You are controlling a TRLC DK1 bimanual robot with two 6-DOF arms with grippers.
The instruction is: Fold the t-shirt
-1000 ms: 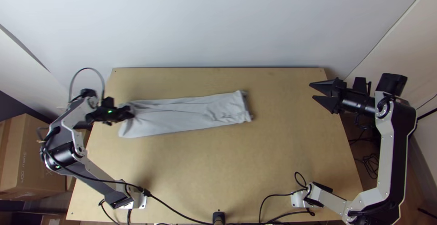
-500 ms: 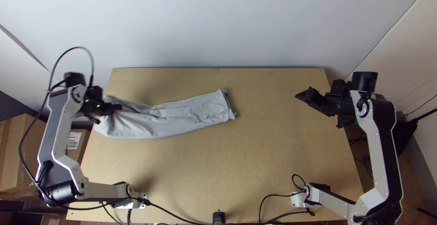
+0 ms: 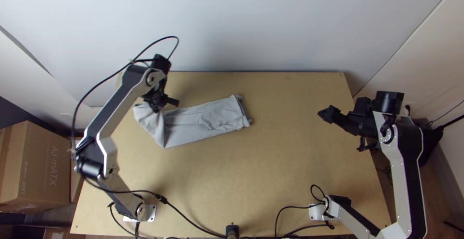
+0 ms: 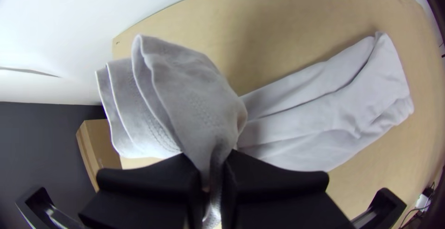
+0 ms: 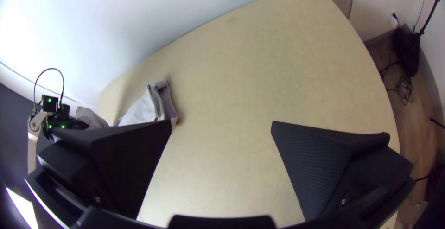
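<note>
Shirt [image 3: 208, 120] is a long folded strip on the surface [image 3: 217, 181], L of ctr, w/ its L end raised. Your L gripper [image 4: 211, 159] is clamped on that end; R gripper [image 5: 221, 129] is open, well apart from it. To fold it well, you'd carry the end low toward the R end, keep edges lined up, then release gently so layers don't bunch.

table: light wood, flat, pale tan top [image 3: 290, 156] | t-shirt: grey, folded into a long narrow strip [image 3: 205, 120], on the left half toward the far edge, inner end lying flat, outer end lifted and bunched | near edge: left base [image 3: 151, 213], right base [image 3: 316, 212], black cables [image 3: 193, 225] near both, short black post [image 3: 232, 231] between
</note>
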